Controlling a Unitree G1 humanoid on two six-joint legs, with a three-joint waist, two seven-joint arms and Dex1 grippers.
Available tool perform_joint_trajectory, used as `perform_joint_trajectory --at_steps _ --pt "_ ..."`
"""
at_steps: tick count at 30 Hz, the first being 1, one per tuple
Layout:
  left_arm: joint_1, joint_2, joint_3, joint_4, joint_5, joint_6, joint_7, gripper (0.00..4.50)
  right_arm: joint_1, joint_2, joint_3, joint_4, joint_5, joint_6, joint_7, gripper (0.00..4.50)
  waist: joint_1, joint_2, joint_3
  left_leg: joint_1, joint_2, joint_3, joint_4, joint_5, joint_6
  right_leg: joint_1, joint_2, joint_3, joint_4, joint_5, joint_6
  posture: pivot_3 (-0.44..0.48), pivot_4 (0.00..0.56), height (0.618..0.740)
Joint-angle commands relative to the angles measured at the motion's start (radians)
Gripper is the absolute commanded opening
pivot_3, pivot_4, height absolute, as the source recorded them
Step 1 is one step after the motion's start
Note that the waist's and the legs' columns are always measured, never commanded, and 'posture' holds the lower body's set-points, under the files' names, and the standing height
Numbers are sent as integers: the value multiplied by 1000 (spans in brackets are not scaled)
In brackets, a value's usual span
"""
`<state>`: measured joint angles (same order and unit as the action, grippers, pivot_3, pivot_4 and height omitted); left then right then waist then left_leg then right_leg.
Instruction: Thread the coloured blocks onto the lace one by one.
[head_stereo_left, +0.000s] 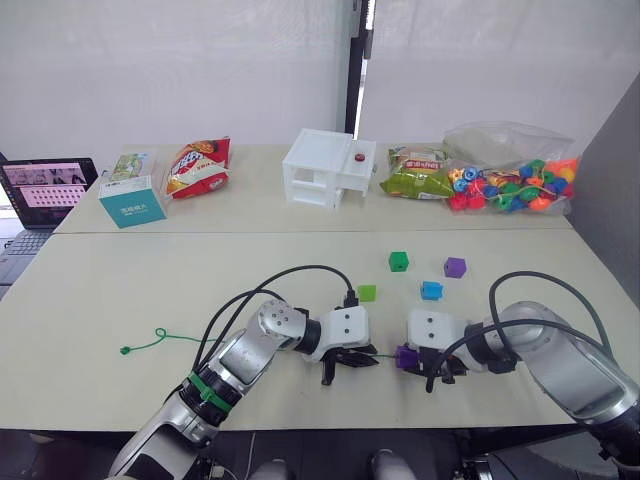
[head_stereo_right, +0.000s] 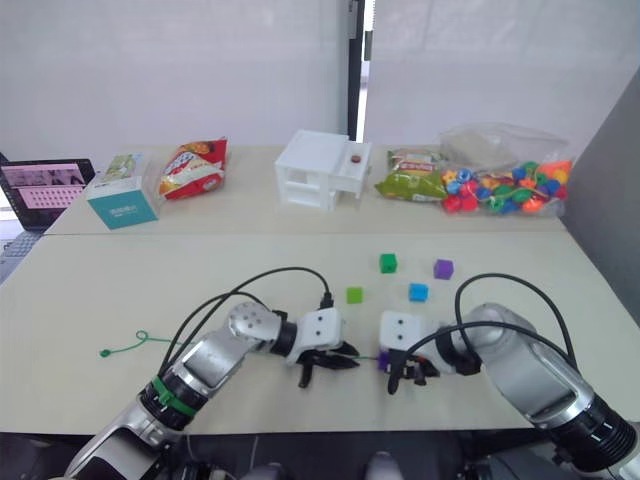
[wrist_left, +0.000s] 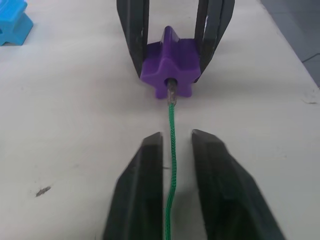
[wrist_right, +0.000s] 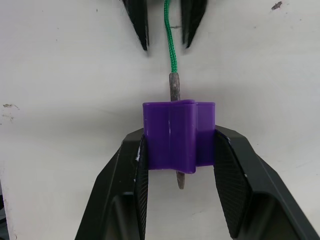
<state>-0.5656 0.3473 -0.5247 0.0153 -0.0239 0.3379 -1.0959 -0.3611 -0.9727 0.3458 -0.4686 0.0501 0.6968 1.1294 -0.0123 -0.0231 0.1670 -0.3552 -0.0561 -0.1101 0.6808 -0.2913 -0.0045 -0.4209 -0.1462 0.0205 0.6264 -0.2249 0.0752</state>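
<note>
While the right gripper (wrist_right: 178, 150) clamps a purple block (wrist_right: 178, 135) near the table's (head_stereo_left: 120, 290) front edge, the lace's (wrist_left: 171, 150) grey tip (wrist_right: 174, 87) pokes through it. At 9 o'clock, the left gripper (wrist_left: 175, 150) straddles the cord, fingers slightly apart. Four loose blocks (head_stereo_left: 432, 290) lie toward 12 o'clock.

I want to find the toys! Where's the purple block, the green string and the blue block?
purple block (wrist_right: 177, 137): right wrist view, its flat front face.
green string (wrist_left: 171, 150): left wrist view, the cord's middle stretch.
blue block (head_stereo_left: 431, 290): left eye view, its top face.
</note>
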Motion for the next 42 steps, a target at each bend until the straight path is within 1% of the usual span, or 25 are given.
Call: perform_joint_trajectory --at_steps 1,5,14,19,23,24,25,26,28,32,33,37,42 --pt "-12 -9 15 -10 -20 -5 -7 0 1 2 14 -1 -7 -6 -1 1314 0 0 0 0 0 0 0 0 0 0 0 0 0 0 0 0 150 740" --pt "-15 -36 21 2 -36 -18 6 0 9 0 9 -10 -6 1 -3 1314 0 0 0 0 0 0 0 0 0 0 0 0 0 0 0 0 150 740" --pt "-48 -119 -4 76 -15 -22 25 0 20 8 12 -26 -3 16 -17 1314 0 0 0 0 0 0 0 0 0 0 0 0 0 0 0 0 150 740" --pt "-65 -133 -6 106 5 -43 36 0 26 8 13 -35 -2 27 -23 1314 0 0 0 0 0 0 0 0 0 0 0 0 0 0 0 0 150 740" --pt "-63 -106 23 88 -19 -16 16 1110 24 30 -7 -37 16 59 -42 1314 -2 0 0 0 0 0 0 0 0 0 0 0 0 0 0 0 150 740" --pt "-61 -101 38 88 -36 -2 9 1486 26 48 -31 -45 49 96 -44 1314 -3 0 0 0 0 0 0 0 0 0 0 0 0 0 0 0 150 740" --pt "-59 -97 50 91 -47 4 6 1865 29 54 -49 -52 70 116 -44 1814 -3 0 0 1 0 0 0 0 0 0 0 0 0 0 0 0 150 740" --pt "-57 -91 54 95 -51 1 4 2144 32 54 -61 -56 77 122 -46 2378 -2 0 0 1 0 0 0 0 0 0 0 0 0 0 0 0 150 740" --pt "-51 -79 52 97 -48 -20 -4 2757 45 46 -92 -67 98 132 -46 2997 1 0 0 0 0 0 0 0 0 0 0 0 1 0 0 0 150 740" --pt "-31 -81 51 84 -68 -40 -18 4124 93 -1 -210 -103 179 154 -27 4406 7 0 0 -1 -1 0 0 0 0 -1 0 0 0 0 0 0 150 740" --pt "-29 -83 49 84 -70 -45 -18 4461 105 -16 -231 -107 187 153 -27 4500 9 0 0 -2 -1 0 0 0 0 -1 0 0 -1 0 0 0 150 740" --pt "-39 -113 32 116 -68 -89 -29 4493 188 -91 -312 -115 198 124 -27 4500 23 0 0 -2 -1 0 0 0 0 0 0 0 -1 0 0 0 150 740" --pt "-74 -172 10 200 -52 -159 -41 4493 254 -118 -371 -144 224 135 -43 4500 24 -1 0 -2 -1 0 1 0 0 0 0 0 -1 0 0 0 150 740"
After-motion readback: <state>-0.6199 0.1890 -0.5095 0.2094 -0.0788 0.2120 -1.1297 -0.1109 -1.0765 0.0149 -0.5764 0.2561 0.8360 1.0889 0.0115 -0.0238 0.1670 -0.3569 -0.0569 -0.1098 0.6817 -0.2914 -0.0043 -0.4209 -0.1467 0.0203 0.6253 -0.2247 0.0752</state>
